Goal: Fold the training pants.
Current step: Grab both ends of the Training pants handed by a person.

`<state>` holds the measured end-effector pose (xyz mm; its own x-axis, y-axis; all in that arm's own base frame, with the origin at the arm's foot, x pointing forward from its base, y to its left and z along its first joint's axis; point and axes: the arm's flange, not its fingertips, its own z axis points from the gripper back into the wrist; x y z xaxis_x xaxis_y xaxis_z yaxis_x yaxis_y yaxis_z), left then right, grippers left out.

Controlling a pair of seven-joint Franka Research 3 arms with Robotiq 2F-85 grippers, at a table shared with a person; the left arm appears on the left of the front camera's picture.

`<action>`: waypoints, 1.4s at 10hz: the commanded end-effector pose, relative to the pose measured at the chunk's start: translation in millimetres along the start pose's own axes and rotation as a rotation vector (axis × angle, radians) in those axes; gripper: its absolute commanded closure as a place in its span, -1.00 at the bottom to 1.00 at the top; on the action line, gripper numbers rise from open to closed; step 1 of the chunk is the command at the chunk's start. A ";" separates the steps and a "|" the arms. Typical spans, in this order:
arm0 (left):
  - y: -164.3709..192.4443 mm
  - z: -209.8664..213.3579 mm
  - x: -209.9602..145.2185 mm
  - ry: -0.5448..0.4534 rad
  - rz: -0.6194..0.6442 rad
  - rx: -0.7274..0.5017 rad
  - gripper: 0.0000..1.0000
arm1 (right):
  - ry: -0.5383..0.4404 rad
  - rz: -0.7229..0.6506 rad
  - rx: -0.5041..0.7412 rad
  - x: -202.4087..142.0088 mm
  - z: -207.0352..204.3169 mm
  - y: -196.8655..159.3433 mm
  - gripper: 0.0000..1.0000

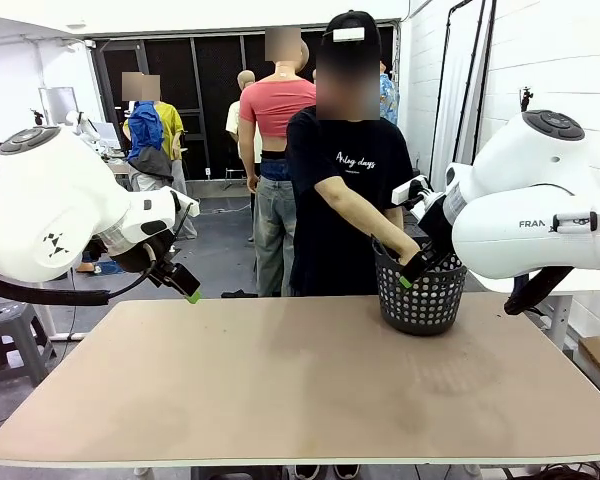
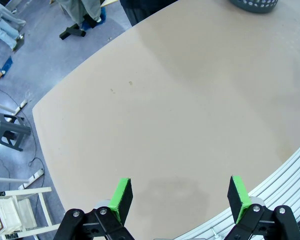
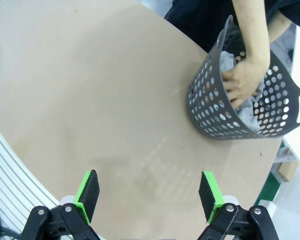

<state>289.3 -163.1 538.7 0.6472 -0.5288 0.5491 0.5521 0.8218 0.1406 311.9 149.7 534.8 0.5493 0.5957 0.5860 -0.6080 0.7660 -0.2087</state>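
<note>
Basket (image 3: 215,112), hand (image 3: 242,80) on perhaps training pants (image 3: 252,105) inside; left end effector (image 2: 179,189), right end effector (image 3: 149,184) both released.

Left arm (image 1: 50,200): glossy white rounded shell, dark grey cap on the top joint, black cable (image 1: 40,293) looping beneath. Right arm (image 1: 540,205): same white casing, grey "FRAN" lettering (image 1: 533,224) legible on its side. Left gripper (image 2: 180,195) and right gripper (image 3: 147,192): black linkages, silver pivot screws (image 2: 73,213), bright green pads (image 3: 210,192).
</note>
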 end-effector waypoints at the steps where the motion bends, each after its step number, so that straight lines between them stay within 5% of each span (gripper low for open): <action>1: 0.7 -1.7 0.0 -0.005 -0.012 -0.002 -1.00 | -0.006 -0.003 -0.007 0.7 -0.3 -0.7 -1.00; 14: 0.7 -1.7 0.0 -0.005 -0.012 -0.002 -1.00 | -0.006 -0.003 -0.007 0.7 -0.3 -0.7 -1.00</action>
<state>289.3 -163.1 538.8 0.6471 -0.5288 0.5492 0.5522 0.8218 0.1406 311.9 149.7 534.8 0.5493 0.5957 0.5860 -0.6080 0.7660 -0.2087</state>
